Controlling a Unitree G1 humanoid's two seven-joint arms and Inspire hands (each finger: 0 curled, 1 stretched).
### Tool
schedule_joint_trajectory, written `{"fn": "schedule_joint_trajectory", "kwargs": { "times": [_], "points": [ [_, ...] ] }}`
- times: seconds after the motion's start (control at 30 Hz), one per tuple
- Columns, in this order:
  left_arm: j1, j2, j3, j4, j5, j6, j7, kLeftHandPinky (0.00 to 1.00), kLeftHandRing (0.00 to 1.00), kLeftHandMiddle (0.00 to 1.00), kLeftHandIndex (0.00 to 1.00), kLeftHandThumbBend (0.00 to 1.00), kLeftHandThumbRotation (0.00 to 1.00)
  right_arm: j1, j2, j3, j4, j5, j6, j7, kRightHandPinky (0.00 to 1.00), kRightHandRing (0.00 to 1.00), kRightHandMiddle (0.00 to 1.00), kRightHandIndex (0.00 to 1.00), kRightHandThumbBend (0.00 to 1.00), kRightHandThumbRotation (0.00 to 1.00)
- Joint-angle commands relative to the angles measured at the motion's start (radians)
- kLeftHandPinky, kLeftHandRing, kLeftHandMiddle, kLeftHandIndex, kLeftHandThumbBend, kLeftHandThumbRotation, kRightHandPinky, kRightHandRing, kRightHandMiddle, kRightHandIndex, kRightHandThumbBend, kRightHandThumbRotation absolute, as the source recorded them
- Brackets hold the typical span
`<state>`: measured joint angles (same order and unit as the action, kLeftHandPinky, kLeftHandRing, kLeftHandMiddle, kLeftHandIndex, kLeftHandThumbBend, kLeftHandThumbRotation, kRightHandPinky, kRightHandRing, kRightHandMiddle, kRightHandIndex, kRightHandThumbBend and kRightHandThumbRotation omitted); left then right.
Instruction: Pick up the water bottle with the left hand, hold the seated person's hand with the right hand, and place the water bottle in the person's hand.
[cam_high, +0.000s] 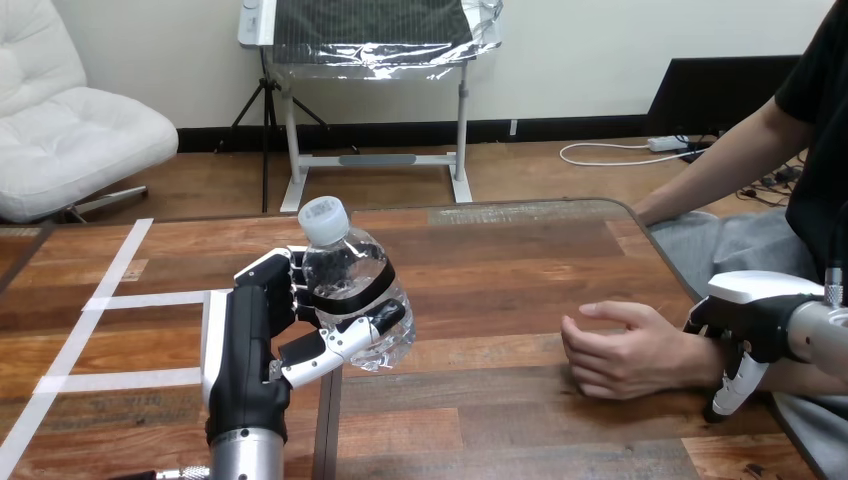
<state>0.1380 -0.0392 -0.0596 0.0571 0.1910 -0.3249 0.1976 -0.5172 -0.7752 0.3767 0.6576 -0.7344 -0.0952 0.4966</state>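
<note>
A clear water bottle (352, 290) with a white cap sits tilted in my left hand (262, 335), whose fingers and thumb are curled round its body, left of the table's middle. The person's hand (625, 350) rests on the table at the right, on its side, thumb up and loosely curled, holding nothing. My right hand (752, 325) sits over the person's wrist. Its fingers curl across the top and its thumb (733, 388) reaches down the near side. About a hand's width of bare table separates the bottle from the person's hand.
White tape lines (120, 300) mark a grid on the wooden table (520, 260) at the left. The table's rounded right edge (660, 250) runs beside the seated person, whose other arm (720, 165) rests near the far right corner.
</note>
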Motion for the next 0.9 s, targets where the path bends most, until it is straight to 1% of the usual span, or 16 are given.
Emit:
{"fn": "schedule_joint_trajectory", "kwargs": {
  "times": [0.0, 0.17, 0.3, 0.47, 0.6, 0.8, 0.87],
  "points": [
    [-0.042, -0.005, 0.003, -0.067, 0.003, -0.016, 0.006, 0.35, 0.39, 0.43, 0.47, 0.66, 0.0, 0.046, 0.037, 0.035, -0.003, 0.018, -0.017, 0.026, 0.66, 0.69, 0.75, 0.76, 0.72, 0.0],
    [-0.042, -0.007, 0.003, -0.066, -0.007, -0.019, 0.002, 0.35, 0.39, 0.43, 0.47, 0.65, 0.0, 0.041, 0.045, 0.037, 0.01, 0.016, -0.009, 0.025, 0.65, 0.68, 0.74, 0.76, 0.71, 0.0],
    [-0.042, -0.004, 0.004, -0.064, 0.0, -0.022, 0.006, 0.35, 0.39, 0.43, 0.47, 0.65, 0.0, 0.04, 0.047, 0.037, 0.03, 0.02, -0.025, 0.01, 0.62, 0.65, 0.73, 0.75, 0.72, 0.0],
    [-0.043, -0.004, 0.005, -0.063, -0.005, -0.026, 0.004, 0.35, 0.39, 0.43, 0.47, 0.65, 0.0, 0.039, 0.048, 0.04, 0.04, 0.02, -0.03, 0.003, 0.58, 0.63, 0.71, 0.73, 0.71, 0.0],
    [-0.041, -0.005, 0.005, -0.068, 0.001, -0.019, 0.008, 0.35, 0.39, 0.43, 0.47, 0.65, 0.0, 0.034, 0.054, 0.05, 0.058, 0.009, -0.025, -0.009, 0.56, 0.62, 0.7, 0.72, 0.71, 0.0],
    [-0.043, -0.004, 0.007, -0.068, 0.006, -0.02, 0.013, 0.35, 0.39, 0.43, 0.47, 0.65, 0.0, 0.031, 0.061, 0.061, 0.065, -0.001, -0.014, -0.017, 0.56, 0.63, 0.71, 0.69, 0.71, 0.0],
    [-0.044, -0.003, 0.008, -0.066, 0.009, -0.024, 0.016, 0.35, 0.39, 0.43, 0.47, 0.65, 0.0, 0.03, 0.062, 0.065, 0.065, -0.005, -0.008, -0.016, 0.62, 0.69, 0.75, 0.67, 0.7, 0.0]
  ]
}}
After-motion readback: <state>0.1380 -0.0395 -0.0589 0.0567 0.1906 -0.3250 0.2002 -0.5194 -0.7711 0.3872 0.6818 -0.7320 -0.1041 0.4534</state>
